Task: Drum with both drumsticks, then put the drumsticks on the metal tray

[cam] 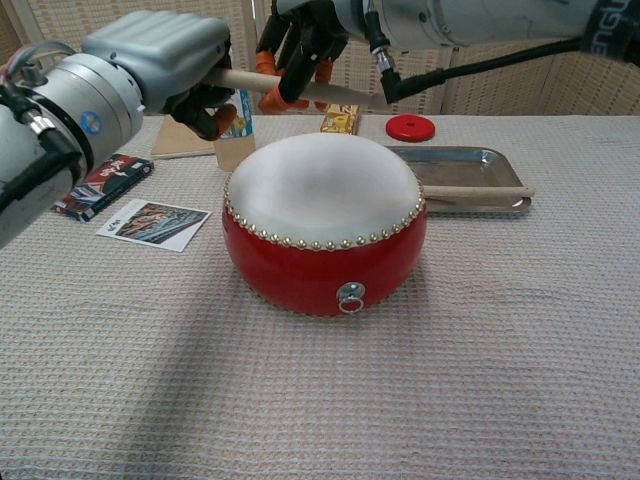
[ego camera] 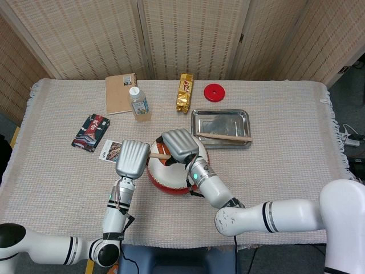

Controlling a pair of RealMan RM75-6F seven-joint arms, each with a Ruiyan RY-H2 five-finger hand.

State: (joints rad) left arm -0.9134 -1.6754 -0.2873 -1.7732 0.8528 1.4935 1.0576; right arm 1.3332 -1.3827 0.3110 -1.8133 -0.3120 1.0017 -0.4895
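Observation:
The red drum with its white skin stands mid-table. My left hand grips one wooden drumstick level above the drum's far rim. My right hand has its fingers around the same stick right beside the left hand. Its orange-tipped fingers are curled around the stick, but I see no firm grip. The second drumstick lies along the near edge of the metal tray, right of the drum.
Behind the drum stand a bottle, a brown notebook, a gold packet and a red disc. A dark packet and a picture card lie to the left.

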